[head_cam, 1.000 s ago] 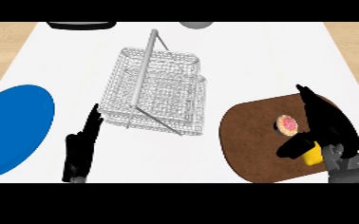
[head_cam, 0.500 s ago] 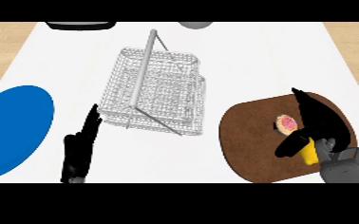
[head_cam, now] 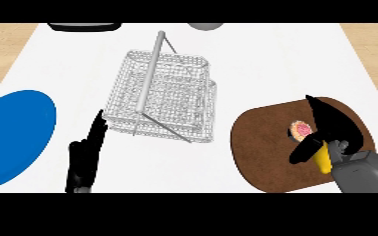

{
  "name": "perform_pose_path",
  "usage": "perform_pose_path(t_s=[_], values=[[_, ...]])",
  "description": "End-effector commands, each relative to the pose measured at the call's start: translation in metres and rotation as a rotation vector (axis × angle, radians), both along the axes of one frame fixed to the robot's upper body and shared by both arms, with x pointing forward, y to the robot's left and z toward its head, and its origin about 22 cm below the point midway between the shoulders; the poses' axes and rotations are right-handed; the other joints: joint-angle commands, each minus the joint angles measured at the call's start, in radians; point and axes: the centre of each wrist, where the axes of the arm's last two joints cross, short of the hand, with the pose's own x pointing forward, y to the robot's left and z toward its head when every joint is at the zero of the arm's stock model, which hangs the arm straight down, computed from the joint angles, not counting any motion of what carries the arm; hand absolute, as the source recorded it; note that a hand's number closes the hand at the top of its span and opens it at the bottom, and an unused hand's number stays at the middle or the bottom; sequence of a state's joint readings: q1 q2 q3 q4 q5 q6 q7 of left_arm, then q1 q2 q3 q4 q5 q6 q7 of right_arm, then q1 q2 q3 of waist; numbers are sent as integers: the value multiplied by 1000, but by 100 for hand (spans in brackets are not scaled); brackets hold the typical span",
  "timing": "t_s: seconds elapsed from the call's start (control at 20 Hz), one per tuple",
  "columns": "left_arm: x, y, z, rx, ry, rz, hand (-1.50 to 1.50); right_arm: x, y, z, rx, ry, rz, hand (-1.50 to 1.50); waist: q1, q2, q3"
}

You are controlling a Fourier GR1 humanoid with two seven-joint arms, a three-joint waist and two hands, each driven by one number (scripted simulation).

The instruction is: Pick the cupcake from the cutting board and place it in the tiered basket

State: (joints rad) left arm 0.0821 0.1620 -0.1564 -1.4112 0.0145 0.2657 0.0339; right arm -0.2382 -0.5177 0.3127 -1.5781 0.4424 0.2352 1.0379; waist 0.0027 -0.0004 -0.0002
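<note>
Right hand over the cupcake on the cutting board; no grasp made yet.

The cupcake (head_cam: 300, 129) sits on the brown cutting board (head_cam: 266, 145), right of the wire tiered basket (head_cam: 166, 97) on the white desk (head_cam: 280, 65). The right hand (head_cam: 332, 127) hangs just beside and partly over it, fingers extended, thumb spread below, closed on nothing. A yellow item (head_cam: 323, 159) lies on the board near the wrist; its nature cannot be told. The left hand (head_cam: 87, 155) rests with fingers straight near the lower edge, beside a blue plate (head_cam: 22, 130). Judgement: the cupcake is probably light, soft and easily crushed, with pink topping liable to smear. Best taken low at the sides of its base, thumb opposing fingers, kept upright during transfer.
</note>
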Motion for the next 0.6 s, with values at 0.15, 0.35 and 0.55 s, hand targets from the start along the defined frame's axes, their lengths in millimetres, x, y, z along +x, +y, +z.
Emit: perform_pose_path(t_s=[0.15,0.35,0.55], values=[[-2,-1,-20,-4,2,-5,0,10,-2,-16,-16,109,-53,-150,-2,1,0],[-10,11,-3,5,8,-3,0,3,-9,-40,10,91,-53,-150,0,0,0],[-5,3,-8,5,8,-1,0,12,-19,-36,0,92,-41,150,0,0,0]])
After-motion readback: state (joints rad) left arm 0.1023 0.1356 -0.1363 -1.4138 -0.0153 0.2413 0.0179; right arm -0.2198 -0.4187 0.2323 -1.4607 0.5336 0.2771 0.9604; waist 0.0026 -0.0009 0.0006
